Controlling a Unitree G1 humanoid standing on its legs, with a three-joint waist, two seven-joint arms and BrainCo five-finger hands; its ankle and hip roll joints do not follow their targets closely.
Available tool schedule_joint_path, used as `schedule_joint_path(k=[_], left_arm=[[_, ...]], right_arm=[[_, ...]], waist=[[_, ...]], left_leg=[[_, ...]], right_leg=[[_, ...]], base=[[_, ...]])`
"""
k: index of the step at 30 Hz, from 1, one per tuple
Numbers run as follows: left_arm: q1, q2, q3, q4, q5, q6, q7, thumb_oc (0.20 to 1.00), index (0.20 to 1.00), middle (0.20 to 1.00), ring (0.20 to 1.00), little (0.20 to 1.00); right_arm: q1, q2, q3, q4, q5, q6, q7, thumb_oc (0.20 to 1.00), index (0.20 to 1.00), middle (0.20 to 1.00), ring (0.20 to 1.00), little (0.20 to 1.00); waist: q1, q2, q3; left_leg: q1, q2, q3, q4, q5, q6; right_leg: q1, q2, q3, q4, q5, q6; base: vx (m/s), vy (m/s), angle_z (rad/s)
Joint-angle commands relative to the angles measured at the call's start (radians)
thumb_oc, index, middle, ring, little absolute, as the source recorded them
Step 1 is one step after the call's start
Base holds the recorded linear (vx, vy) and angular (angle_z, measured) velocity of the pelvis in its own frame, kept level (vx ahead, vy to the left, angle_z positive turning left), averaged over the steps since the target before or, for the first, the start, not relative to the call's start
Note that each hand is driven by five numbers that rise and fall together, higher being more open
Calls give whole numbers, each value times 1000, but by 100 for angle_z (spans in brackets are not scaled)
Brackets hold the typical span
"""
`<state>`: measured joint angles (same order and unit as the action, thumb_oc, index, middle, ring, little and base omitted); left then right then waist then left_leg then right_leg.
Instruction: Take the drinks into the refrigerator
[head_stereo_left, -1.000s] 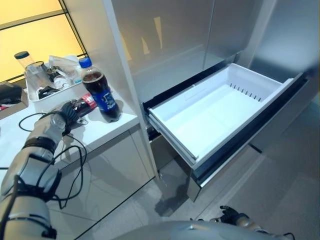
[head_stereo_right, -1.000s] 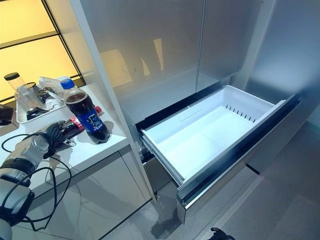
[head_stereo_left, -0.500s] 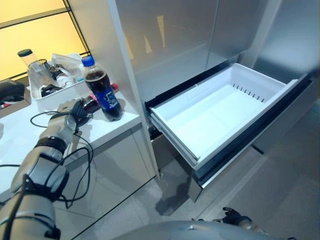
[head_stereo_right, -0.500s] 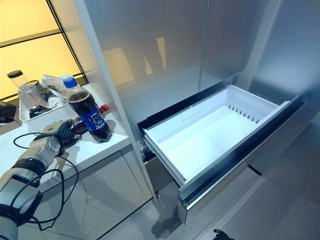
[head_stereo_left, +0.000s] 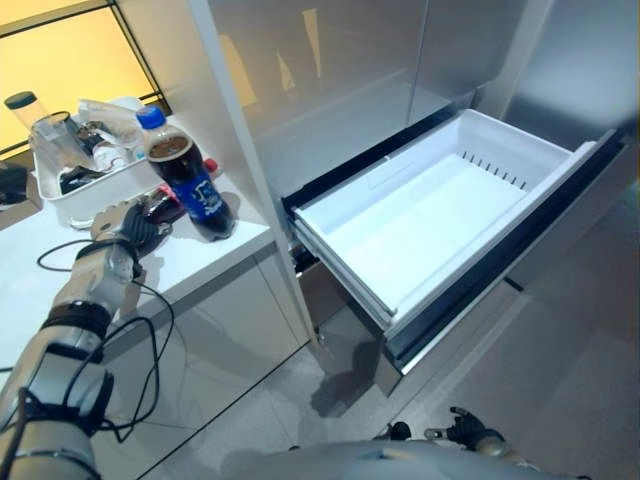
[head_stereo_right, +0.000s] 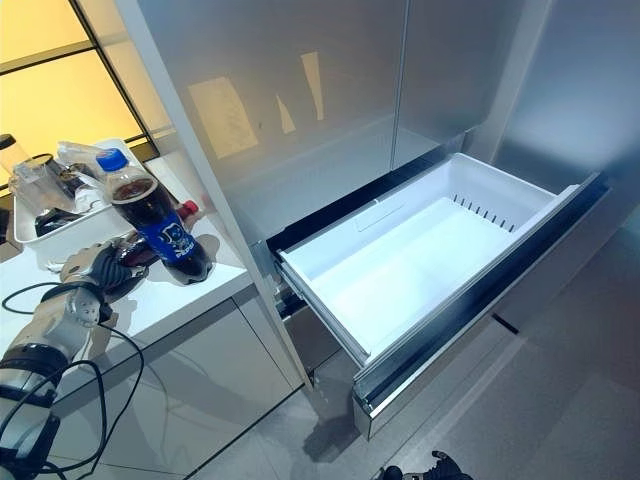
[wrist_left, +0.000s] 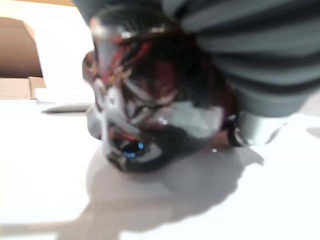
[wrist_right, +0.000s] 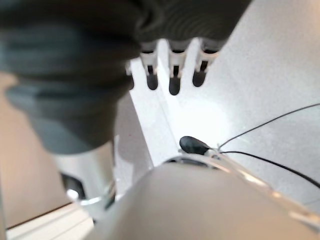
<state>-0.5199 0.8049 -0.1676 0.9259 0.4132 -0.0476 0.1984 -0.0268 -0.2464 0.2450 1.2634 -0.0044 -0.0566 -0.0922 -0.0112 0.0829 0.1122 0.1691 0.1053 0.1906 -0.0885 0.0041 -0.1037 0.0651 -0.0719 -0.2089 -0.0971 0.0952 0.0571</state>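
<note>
Left robot hand (head_stereo_left: 122, 225) is on the white surface (head_stereo_left: 190, 270) at far left, fingers curled round a small dark bottle with a red label and red cap (wrist_left: 145, 115) lying on its side; in the left wrist view the bottle rests on the surface with my hand wrapped over it. Just right of it, touching or nearly so, stands a taller cola bottle with a blue label and blue cap (head_stereo_left: 186, 175), upright. Behind both sits a white tray (head_stereo_left: 75, 195) crowded with clear containers and clutter. Right of the surface is the refrigerator (head_stereo_right: 300, 90), its bottom drawer (head_stereo_left: 440, 215) pulled out, white bin inside bare. Both drinks are on the surface, well apart from the drawer. Right robot hand (wrist_right: 172, 75) hangs low over the grey floor (head_stereo_left: 560, 400), fingers straight and relaxed in its wrist view, holding nothing; I also see it at the near edge of the left eye view.
</note>
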Motion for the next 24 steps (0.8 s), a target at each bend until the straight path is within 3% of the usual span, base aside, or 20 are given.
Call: schedule_joint_path(k=[1,3,8,16,24], left_arm=[[48,9,136,66,-253,-20,31,200,200,200,200,200],[113,-28,235,-16,-416,-54,47,200,200,200,200,200],[189,-83,334,-174,-569,-103,95,200,200,200,200,200],[248,-161,390,-357,-706,-166,129,200,200,200,200,200],[363,-297,415,-782,-806,-260,113,200,200,200,200,200]], right_arm=[[-27,78,4,3,30,-31,-2,1000,1000,1000,1000,1000],[-18,82,-11,-6,41,-35,-9,1000,1000,1000,1000,1000],[-9,92,-21,-20,51,-40,-16,1000,1000,1000,1000,1000],[-3,93,-17,-45,51,-39,-22,1000,1000,1000,1000,1000],[-6,102,-36,-72,70,-36,-35,1000,1000,1000,1000,1000]], waist=[[12,-40,48],[16,-43,47],[23,-49,46],[30,-55,45],[48,-64,49]], left_leg=[[14,-67,-30,1,-69,43],[14,-67,-34,1,-69,42],[13,-67,-40,1,-70,41],[10,-66,-47,1,-70,39],[2,-63,-55,1,-68,39]], right_leg=[[69,-7,-39,36,-61,61],[72,-5,-43,33,-62,58],[80,-5,-50,28,-63,55],[83,-5,-57,25,-64,54],[83,-9,-65,24,-64,51]], base=[[-9,-11,-4],[-5,-7,-2],[0,-2,1],[1,-1,2],[-1,-4,6]])
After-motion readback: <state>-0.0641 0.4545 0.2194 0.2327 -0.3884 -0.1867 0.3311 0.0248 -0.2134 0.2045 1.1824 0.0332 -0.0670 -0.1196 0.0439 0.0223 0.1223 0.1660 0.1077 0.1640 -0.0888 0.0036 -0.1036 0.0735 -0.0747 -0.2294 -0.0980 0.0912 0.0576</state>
